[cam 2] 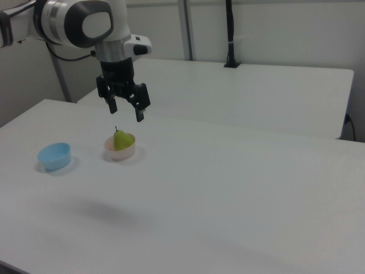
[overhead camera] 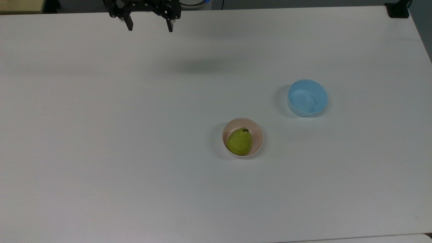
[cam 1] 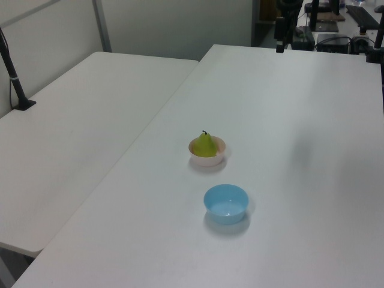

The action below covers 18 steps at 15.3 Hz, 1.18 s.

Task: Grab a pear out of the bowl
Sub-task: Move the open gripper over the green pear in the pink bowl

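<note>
- The pear [overhead camera: 239,142] sits inside the pink bowl [overhead camera: 258,135], stem end up and leaning slightly, its rounded base seated in the hollow; the bowl's wall is what keeps it from rolling.
- The pear fills much of the bowl and rises above the rim in the left view, so its upper body is exposed for a grasp from above without touching the rim.
- The pink bowl rests on the white table [overhead camera: 101,152], near the middle of the top view. A blue bowl [overhead camera: 307,98] stands near it but apart, empty as far as can be seen, and plays no part in the task.
- The tool [overhead camera: 150,27] hangs high at the top view's upper edge, well apart from both bowls. Its fingers [cam 2: 139,116] are spread, with nothing between them, a fit posture for an approach.
- A soft shadow on the table lies away from the pink bowl, which agrees with the tool standing clear above the surface.
- Judgement: the pick is not yet begun. The next move calls for travel over the pink bowl, then descent with the fingers straddling the pear's body.
- Risk, as judged: a finger catching the rim could shift or tip the light bowl.
</note>
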### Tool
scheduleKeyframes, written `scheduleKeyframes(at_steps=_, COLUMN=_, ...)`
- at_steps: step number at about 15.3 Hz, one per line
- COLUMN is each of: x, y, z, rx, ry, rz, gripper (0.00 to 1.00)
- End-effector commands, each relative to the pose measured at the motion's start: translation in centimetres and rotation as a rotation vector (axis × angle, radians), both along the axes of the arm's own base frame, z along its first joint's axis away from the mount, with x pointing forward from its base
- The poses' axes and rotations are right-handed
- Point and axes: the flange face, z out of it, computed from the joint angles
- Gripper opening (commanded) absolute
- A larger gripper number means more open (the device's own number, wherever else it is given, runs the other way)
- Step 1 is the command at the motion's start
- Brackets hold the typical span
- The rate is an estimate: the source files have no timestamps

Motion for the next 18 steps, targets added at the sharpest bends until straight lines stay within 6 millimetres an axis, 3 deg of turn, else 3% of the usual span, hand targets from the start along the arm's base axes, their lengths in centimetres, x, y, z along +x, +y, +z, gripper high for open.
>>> scheduleKeyframes(at_steps=1, x=-0.7, y=-0.8, z=0.1, rx=-0.011, ry=0.011, rz=-0.002, gripper=1.0)
scheduleKeyframes(at_steps=5, x=-0.4, y=-0.3, z=-0.1, rx=-0.008, ry=0.006, rz=0.008, gripper=1.0)
scheduleKeyframes(at_steps=10, x=0.3, y=1.8, z=-0.9, rx=-0.001, ry=0.01, rz=0.046, gripper=1.0)
scheduleKeyframes(at_steps=14, x=5.0, y=9.1, z=-3.4, rx=-0.024, ry=-0.068, rz=0.126, gripper=1.0)
scheduleKeyframes(at_steps=18, x=8.5, y=16.1, z=-7.8, rx=-0.029, ry=-0.141, rz=0.052, gripper=1.0)
